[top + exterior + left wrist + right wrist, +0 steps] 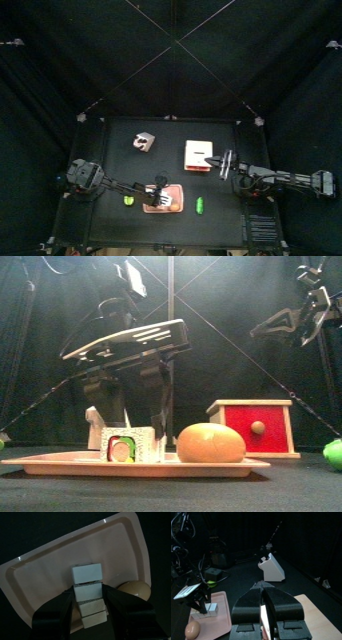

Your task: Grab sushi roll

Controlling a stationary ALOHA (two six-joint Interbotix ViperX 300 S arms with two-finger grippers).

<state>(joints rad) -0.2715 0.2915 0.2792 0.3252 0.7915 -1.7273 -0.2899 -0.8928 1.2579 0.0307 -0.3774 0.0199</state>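
Left end effector (pixel 92 612) wide apart astride the sushi roll (pixel 89 594) on the pink tray (pixel 47 564), no contact discernible.

Left arm: entered from the left side in the top view, reached toward the bench's front, wrist tilted downward. Left pincer (pixel 91 609): pointed down, jaws parted, one on each side of a narrow gap. Right arm: entered from the right, held raised and well apart from the left arm. Right pincer (pixel 262 592): jaws drawn together, tips meeting.
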